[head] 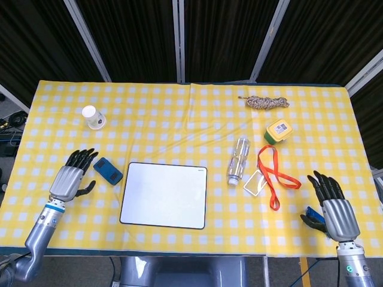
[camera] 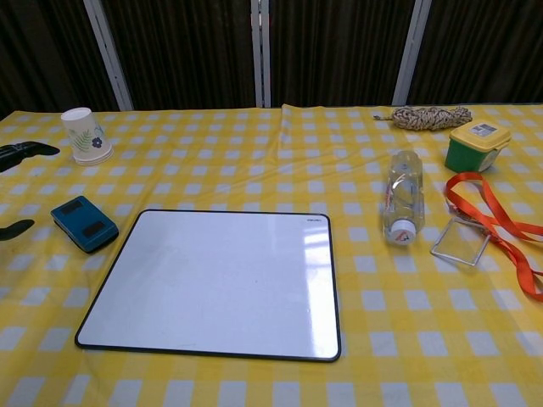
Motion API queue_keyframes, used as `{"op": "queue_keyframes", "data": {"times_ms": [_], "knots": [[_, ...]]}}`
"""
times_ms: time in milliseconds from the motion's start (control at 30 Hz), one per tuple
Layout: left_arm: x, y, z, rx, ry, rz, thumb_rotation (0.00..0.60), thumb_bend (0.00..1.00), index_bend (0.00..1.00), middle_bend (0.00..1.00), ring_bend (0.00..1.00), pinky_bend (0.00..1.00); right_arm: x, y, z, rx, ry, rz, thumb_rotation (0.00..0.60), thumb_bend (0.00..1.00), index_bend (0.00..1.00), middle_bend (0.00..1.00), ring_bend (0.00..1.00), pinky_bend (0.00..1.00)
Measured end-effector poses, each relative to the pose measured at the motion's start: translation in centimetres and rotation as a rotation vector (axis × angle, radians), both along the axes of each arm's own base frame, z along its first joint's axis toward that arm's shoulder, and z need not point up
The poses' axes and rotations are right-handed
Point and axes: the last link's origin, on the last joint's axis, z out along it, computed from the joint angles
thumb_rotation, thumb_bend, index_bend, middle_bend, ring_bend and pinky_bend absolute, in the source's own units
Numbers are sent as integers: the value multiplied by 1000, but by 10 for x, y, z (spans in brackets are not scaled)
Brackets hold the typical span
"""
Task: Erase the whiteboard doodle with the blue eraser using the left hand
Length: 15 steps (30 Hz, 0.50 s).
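Note:
The whiteboard [head: 164, 195] [camera: 216, 281] lies flat at the table's front middle, and its white face shows no marks. The blue eraser [head: 108, 171] [camera: 83, 223] rests on the cloth just left of the board's upper left corner. My left hand [head: 72, 176] is open with fingers spread, a little left of the eraser and apart from it; the chest view shows only its fingertips [camera: 20, 151] at the left edge. My right hand [head: 334, 204] is open near the front right edge, holding nothing.
A paper cup [head: 93, 117] stands at the back left. Right of the board lie a clear bottle [head: 239, 159], a clear plastic card [head: 255, 182] and an orange lanyard [head: 276, 174]. A green and yellow box [head: 278, 131] and a rope bundle [head: 267, 102] sit further back. A small blue object [head: 313, 213] lies by my right hand.

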Motion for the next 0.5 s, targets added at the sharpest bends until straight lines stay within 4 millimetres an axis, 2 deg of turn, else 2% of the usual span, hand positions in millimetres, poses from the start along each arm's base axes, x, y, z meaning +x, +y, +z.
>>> {"op": "queue_keyframes", "data": {"times_ms": [133, 267, 500], "knots": [[-6, -11, 13, 42, -13, 11, 600, 287, 0, 0, 0, 0, 1, 1, -2, 11, 12, 9, 600, 63, 1, 0, 0, 0], [-13, -32, 32, 118, -21, 20, 600, 189, 0, 0, 0, 0, 3, 2, -4, 21, 19, 19, 600, 63, 1, 0, 0, 0], [-24, -79, 56, 217, -28, 77, 600, 149, 0, 0, 0, 0, 6, 4, -3, 17, 37, 39, 600, 62, 0, 0, 0, 0]]}}
